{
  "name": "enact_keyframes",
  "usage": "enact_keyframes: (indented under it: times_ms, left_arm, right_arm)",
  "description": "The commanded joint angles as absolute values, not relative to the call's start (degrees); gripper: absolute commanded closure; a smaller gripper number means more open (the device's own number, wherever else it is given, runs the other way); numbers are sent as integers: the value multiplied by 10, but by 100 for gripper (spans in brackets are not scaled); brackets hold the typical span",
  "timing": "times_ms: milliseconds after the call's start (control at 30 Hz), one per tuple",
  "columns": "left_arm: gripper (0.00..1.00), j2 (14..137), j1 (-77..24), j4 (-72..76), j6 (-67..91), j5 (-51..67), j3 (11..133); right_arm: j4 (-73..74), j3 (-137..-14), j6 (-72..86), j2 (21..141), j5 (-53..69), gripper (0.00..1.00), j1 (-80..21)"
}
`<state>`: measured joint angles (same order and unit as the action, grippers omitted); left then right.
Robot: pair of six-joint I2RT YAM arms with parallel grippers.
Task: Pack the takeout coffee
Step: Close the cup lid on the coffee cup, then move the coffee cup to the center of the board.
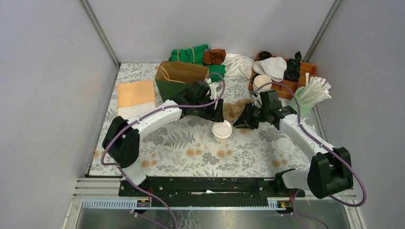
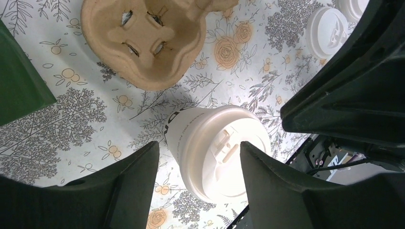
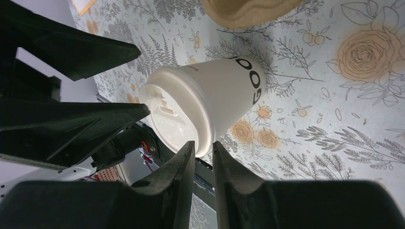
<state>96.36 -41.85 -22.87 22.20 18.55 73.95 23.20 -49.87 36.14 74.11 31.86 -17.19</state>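
Takeout coffee (image 1: 222, 130) stands upright on the flowered tablecloth (image 1: 181, 143) in the top view, near the middle, in front of the brown pulp carrier (image 1: 236, 109). We see the left gripper (image 1: 216, 114) just behind the cup and the right gripper (image 1: 244, 120) just to its right. A brown and green paper bag (image 1: 179, 77) stands further back, and a loose lid (image 1: 285, 144) lies by the right arm.

From the left wrist, we look down on the cup's white lid (image 2: 224, 152). The left gripper (image 2: 198, 145) is spread wide, one finger on each side of the cup; a sliver of cloth shows between the left-hand finger (image 2: 136, 181) and the cup wall, and we cannot tell whether the other finger touches the lid. The carrier (image 2: 143, 43) lies empty beyond the cup.

From the right wrist, the right gripper (image 3: 203, 150) has its fingers almost pressed together, nothing between them, their tips just beside the lid's rim. The cup (image 3: 224, 90) carries black print on its wall. The left gripper (image 3: 71, 124) fills the left side of this view.
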Motion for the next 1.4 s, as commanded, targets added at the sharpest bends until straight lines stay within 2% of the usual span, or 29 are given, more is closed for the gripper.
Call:
enact_keyframes:
  times_ms: [0, 133, 267, 333, 567, 633, 867, 1133, 1267, 1367]
  left_arm:
    - [31, 929, -437, -259, 190, 156, 784]
    - [27, 923, -453, -290, 162, 140, 790]
    - [46, 915, -449, -300, 167, 143, 786]
    - [50, 909, -447, -306, 178, 144, 786]
    - [44, 837, -446, -286, 225, 124, 734]
    - [43, 811, -446, -269, 238, 119, 691]
    - [43, 748, -400, -219, 291, 149, 605]
    - [43, 746, -380, -188, 310, 169, 593]
    - [49, 753, -367, -156, 329, 189, 581]
    - [51, 762, -364, -137, 335, 198, 576]
  right_arm:
    - [269, -521, 338, 727, 305, 72, -175]
    - [276, -510, 343, 706, 306, 67, -175]
    - [250, -474, 385, 675, 319, 67, -177]
    - [234, -453, 408, 661, 316, 65, -184]
    - [196, -420, 440, 647, 282, 62, -230]
    - [176, -412, 446, 647, 275, 55, -245]
    - [128, -395, 469, 650, 254, 40, -267]
    - [101, -397, 498, 671, 236, 50, -267]
    - [96, -401, 495, 680, 236, 53, -267]
    - [101, -412, 479, 694, 238, 54, -267]
